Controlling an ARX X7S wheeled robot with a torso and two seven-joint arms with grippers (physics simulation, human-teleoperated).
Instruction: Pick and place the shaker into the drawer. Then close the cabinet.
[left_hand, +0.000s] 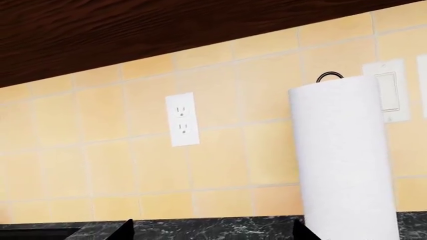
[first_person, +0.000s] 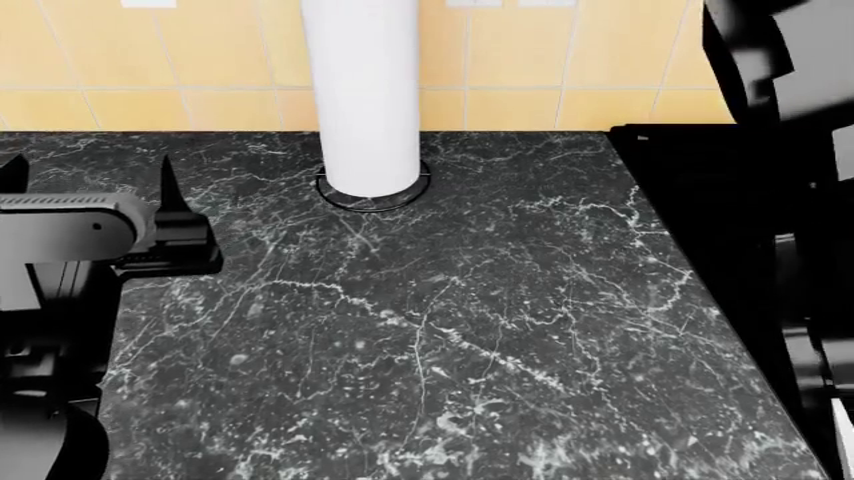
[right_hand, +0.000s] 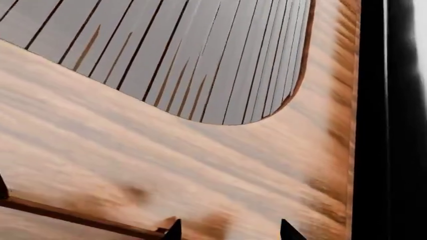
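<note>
The shaker cannot be seen in any view, and the drawer does not show for sure either. The right wrist view looks at light brown wood (right_hand: 167, 165) with a grey striped patch (right_hand: 173, 55), but I cannot tell what that wood belongs to.

The right tool (right_hand: 230, 230) has its two tips apart with nothing between them. The left tool (left_hand: 212, 229) is spread too and holds nothing. It points at the yellow tiled wall (left_hand: 220, 165) with a white socket (left_hand: 181, 119).

On the black marble tabletop (first_person: 441, 330) stands a tall white paper towel roll (first_person: 363, 95) in a ring holder, close to the wall. The left arm (first_person: 80, 225) hangs at that side of the tabletop.

I think the job is near its end, with the right arm raised at the cabinet door to close it. The next move calls for the right arm to finish pushing the cabinet door shut, then draw back
</note>
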